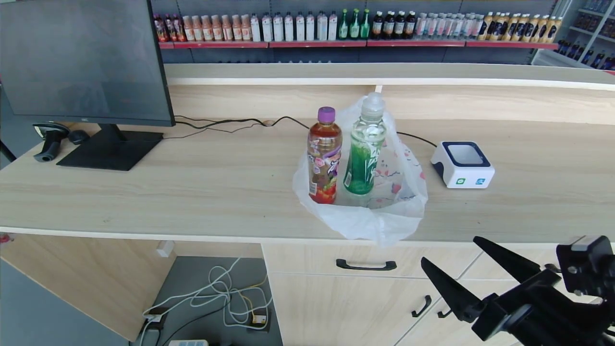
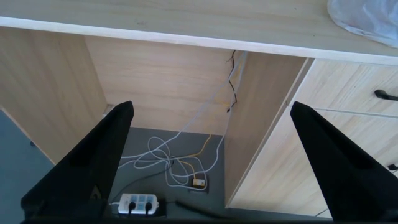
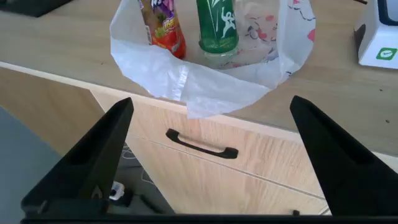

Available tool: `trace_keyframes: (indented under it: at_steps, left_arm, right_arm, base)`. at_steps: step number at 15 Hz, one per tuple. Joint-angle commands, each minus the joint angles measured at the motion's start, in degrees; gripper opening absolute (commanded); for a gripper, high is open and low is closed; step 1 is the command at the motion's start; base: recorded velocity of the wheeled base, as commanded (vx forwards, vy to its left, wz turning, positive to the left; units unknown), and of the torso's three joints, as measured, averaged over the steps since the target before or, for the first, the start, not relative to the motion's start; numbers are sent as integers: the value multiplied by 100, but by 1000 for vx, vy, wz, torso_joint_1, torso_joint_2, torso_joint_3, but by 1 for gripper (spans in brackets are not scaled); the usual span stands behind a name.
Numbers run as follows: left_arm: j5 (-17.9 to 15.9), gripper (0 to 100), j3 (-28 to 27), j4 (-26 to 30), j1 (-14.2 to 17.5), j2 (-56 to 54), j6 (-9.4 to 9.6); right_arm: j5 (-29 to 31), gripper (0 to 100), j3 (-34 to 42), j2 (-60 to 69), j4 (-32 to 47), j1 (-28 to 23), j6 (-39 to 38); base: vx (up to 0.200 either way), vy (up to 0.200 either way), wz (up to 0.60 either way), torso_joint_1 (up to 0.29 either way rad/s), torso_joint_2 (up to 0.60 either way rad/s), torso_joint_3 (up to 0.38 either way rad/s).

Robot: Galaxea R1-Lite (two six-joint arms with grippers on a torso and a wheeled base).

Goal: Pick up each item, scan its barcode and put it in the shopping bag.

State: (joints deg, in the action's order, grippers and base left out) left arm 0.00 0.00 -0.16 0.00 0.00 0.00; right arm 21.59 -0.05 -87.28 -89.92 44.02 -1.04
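A white plastic shopping bag (image 1: 375, 216) sits open near the counter's front edge. Two bottles stand upright inside it: a reddish tea bottle (image 1: 325, 156) with a purple cap and a green-labelled clear bottle (image 1: 365, 149). To the bag's right is a white box barcode scanner (image 1: 462, 164). My right gripper (image 1: 448, 249) hangs open and empty just out past the counter edge, in front of the drawers, right of the bag. Its wrist view looks down at the bag (image 3: 205, 87), the tea bottle (image 3: 163, 25), and the green bottle (image 3: 217, 25). My left gripper (image 2: 211, 106) is open and empty, above counter height, in front of the counter's open underside.
A monitor (image 1: 81, 62) and a handheld scanner (image 1: 48, 142) stand at the counter's left, with cables running behind. Drawer handles (image 1: 366, 265) face me below the bag. Cables and a power strip (image 2: 140, 202) lie on the floor under the counter. Shelves of bottles (image 1: 355, 24) line the back.
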Motion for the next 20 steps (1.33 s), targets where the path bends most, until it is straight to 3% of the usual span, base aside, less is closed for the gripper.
trace_keyframes:
  at_steps: [1, 5, 10, 12, 13, 16, 17, 18, 20]
  left_arm:
    - [0, 100, 0, -2, 0, 0, -9]
    - [0, 100, 0, -2, 0, 0, -9]
    - [0, 100, 0, -2, 0, 0, 0]
    - [0, 100, 0, 7, -9, 0, 9]
    - [0, 100, 0, 7, 0, 0, 9]
    - [0, 100, 0, 7, 0, 0, 9]
    - [0, 100, 0, 7, 0, 0, 9]
    - [0, 100, 0, 7, 0, 0, 0]
    - [0, 100, 0, 7, 0, 0, -9]
  right_arm:
    - [12, 100, 5, -254, -8, 19, -11]
    - [30, 100, 5, 265, -8, -517, -450]
    - [-366, 100, 5, 1776, 1284, -1080, -19]
    - [-1324, 100, 5, 3350, 3938, -1159, 183]
    - [-1535, 100, 5, 3877, 4870, -1071, 271]
    - [-1544, 100, 5, 5248, 7278, -210, 262]
    - [-1544, 100, 5, 6311, 8535, -34, 297]
    - [-1553, 100, -118, 6751, 9080, -51, 279]
    - [-1553, 100, -118, 6830, 9036, -95, 288]
  base:
    - [0, 0, 0, 0, 0, 0]
    - [0, 0, 0, 0, 0, 0]
    - [0, 0, 0, 0, 0, 0]
    - [0, 0, 0, 0, 0, 0]
    - [0, 0, 0, 0, 0, 0]
    - [0, 0, 0, 0, 0, 0]
    - [0, 0, 0, 0, 0, 0]
    - [0, 0, 0, 0, 0, 0]
    - [0, 0, 0, 0, 0, 0]
